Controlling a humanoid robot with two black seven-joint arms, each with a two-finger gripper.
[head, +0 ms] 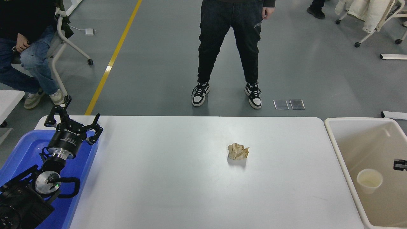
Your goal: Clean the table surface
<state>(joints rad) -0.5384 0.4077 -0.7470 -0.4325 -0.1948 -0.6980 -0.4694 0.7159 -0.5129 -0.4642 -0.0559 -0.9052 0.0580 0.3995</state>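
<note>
Table surface with one paper ball; cup in beige bin.

Left gripper [73, 122] is parked over the blue tub [19, 149], fingers spread. The table surface [178, 190] carries a crumpled paper ball [238, 151] right of centre. A cup [369, 181] stands upright inside the beige bin [337, 149]. Right gripper [400, 164] shows only at the frame edge; finger state cannot be determined.

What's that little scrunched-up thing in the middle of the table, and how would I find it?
Look at the big white rectangular tabletop, between the blue plastic tub on the left and the beige plastic bin on the right. A little right of its middle lies a crumpled tan paper ball. It is the only loose thing on the white surface; the pale paper cup stands inside the bin.
</note>
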